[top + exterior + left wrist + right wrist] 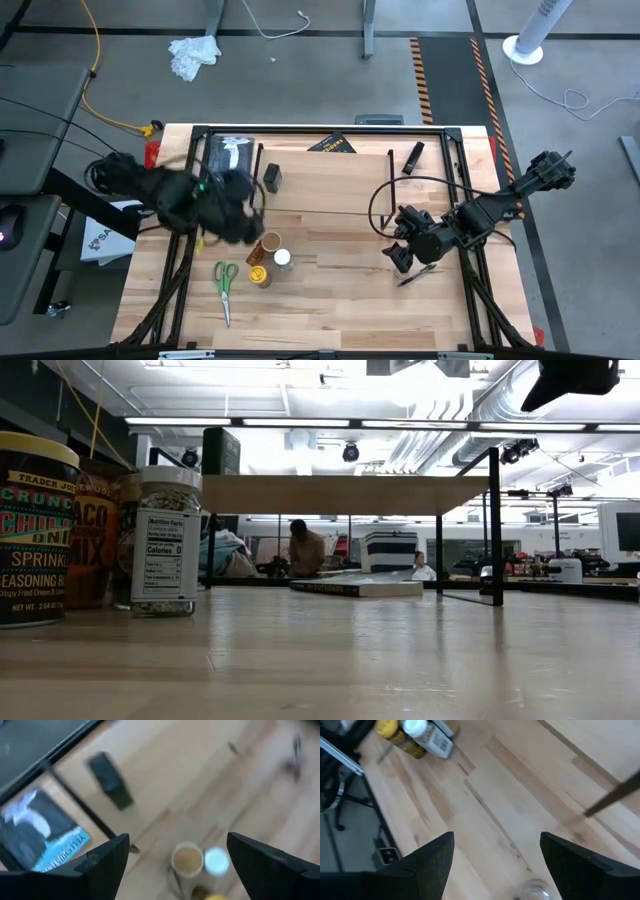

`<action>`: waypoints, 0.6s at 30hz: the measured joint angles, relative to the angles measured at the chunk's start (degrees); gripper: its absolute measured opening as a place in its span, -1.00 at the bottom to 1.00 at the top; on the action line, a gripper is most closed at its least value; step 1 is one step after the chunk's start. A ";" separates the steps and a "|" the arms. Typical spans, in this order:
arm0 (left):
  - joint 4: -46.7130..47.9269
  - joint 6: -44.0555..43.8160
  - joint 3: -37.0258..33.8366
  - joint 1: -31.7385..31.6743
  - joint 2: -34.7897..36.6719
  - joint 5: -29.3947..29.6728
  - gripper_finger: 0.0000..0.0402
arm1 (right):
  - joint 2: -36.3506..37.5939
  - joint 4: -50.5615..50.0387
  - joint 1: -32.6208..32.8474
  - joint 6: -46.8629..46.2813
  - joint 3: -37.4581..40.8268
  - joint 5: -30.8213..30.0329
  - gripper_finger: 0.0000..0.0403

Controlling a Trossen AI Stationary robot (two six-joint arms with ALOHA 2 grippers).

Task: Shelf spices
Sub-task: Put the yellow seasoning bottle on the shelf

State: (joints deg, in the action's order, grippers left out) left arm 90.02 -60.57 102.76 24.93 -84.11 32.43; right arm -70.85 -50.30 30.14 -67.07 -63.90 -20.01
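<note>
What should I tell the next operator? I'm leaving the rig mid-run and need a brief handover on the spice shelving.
Left gripper: open, empty, above the jar cluster.
Right gripper: open, empty, over bare table on the right.
Spices: yellow-lidded jar, white-lidded jar and tan round jar stand on the table at the shelf's front left.
Done: small black jar is on the shelf.
Left: shelve the clustered jars.
</note>
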 joint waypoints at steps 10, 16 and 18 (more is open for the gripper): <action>-0.05 13.58 -0.05 9.70 -4.27 -1.83 0.65 | -0.02 12.41 -4.36 -6.00 0.00 2.84 0.45; 0.00 14.71 -0.05 9.70 -2.40 -1.43 0.65 | -0.02 15.68 -6.51 -10.74 0.00 2.78 0.45; 0.00 14.71 -0.05 9.16 -2.22 -1.42 0.65 | -0.02 15.66 -6.84 -11.43 0.00 4.03 0.45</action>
State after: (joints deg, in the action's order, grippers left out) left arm 90.02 -45.87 102.72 34.09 -86.33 31.00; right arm -70.87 -34.63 23.31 -78.50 -63.90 -15.99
